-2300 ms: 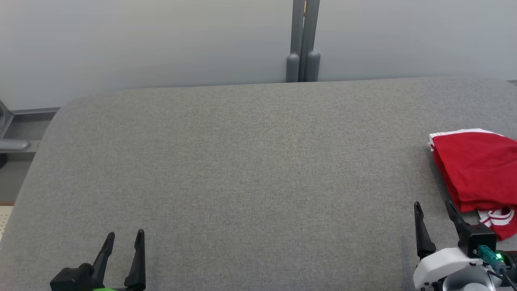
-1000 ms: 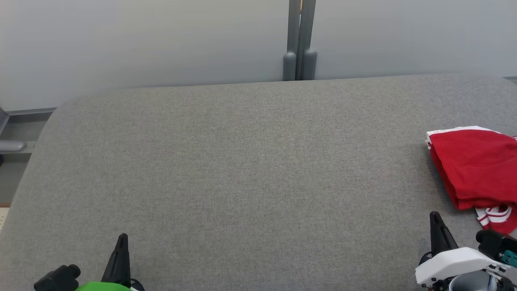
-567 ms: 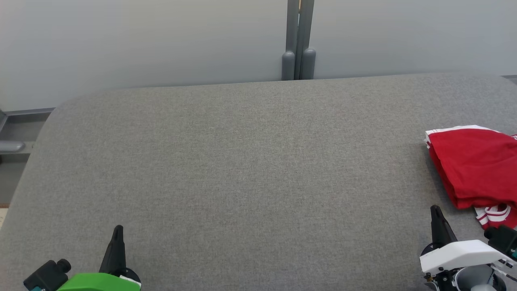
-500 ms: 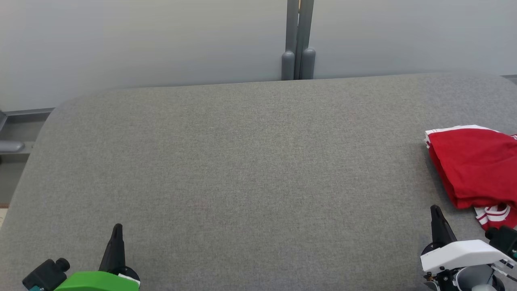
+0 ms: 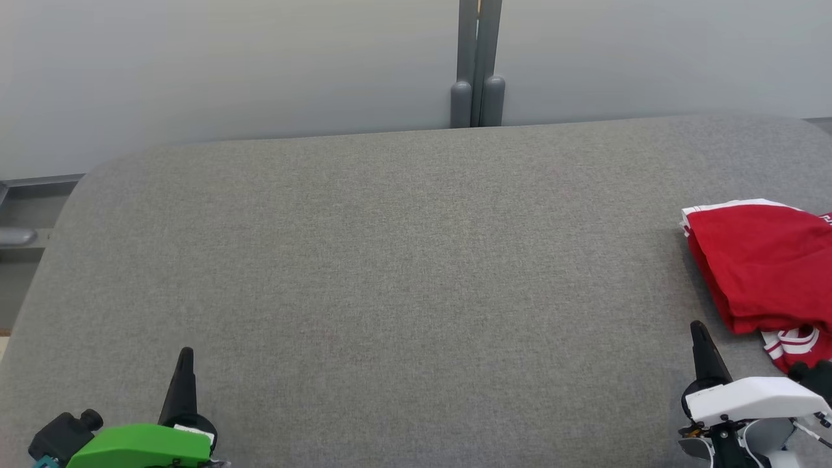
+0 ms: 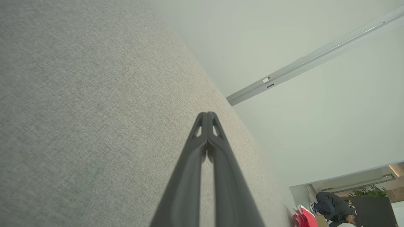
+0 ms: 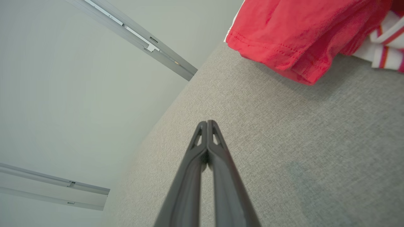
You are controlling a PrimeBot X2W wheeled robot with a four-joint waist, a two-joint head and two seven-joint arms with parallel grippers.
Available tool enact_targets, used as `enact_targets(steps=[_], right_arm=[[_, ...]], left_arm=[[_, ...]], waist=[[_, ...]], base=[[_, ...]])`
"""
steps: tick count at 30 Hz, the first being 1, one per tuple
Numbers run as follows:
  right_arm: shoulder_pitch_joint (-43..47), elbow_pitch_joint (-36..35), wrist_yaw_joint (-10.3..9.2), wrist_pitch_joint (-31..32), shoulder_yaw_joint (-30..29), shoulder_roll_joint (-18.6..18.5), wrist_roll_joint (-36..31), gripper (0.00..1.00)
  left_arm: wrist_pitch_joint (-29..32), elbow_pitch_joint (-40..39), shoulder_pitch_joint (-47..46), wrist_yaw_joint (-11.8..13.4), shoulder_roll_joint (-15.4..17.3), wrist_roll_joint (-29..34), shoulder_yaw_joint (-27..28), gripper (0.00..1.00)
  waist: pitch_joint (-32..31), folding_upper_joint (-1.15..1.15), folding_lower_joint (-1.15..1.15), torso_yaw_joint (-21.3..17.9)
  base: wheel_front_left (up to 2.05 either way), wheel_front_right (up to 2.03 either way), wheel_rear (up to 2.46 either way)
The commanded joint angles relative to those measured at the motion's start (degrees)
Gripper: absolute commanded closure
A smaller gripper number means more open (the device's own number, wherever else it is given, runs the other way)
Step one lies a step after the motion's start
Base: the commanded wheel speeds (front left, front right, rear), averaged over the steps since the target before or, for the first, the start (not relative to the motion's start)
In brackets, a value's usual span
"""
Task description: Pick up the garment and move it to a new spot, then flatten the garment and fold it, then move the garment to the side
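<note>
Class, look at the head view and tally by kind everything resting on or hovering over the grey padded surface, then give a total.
Red garment: 1
Grippers, both shut: 2 (left gripper, right gripper)
Total: 3

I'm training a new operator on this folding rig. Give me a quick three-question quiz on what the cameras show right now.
1. True or false: the left hand and the right hand are both shut, with nothing between their fingers.
2. In the head view, where on the grey surface does the red garment lie? A) at the far left. B) in the centre. C) at the right edge.
3. Short answer: which hand is nearer the garment?

Key: 1 true; 2 C; 3 the right hand.
</note>
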Motion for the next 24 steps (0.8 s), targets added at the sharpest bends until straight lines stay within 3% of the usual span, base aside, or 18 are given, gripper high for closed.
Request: enact_targets(steps=[1,24], right_arm=[[-1.28,-1.02,-0.01,0.67,0.11,-0.43,2.87,1.0],[-2.21,-2.27,-0.01,4.39,0.43,-0.6,18.43,1.0]], left_arm=[[0.6,-0.72,-1.78,-0.15,0.03,-2.25,0.59,1.0],[4.01,-1.31,-3.62,-0.21,-1.28,-13.35,2.69,1.0]], waist=[[0.02,0.0,0.0,-0.05],[0.21,0.0,0.0,-0.49]], base=[[0.0,0.0,0.0],[0.0,0.0,0.0]])
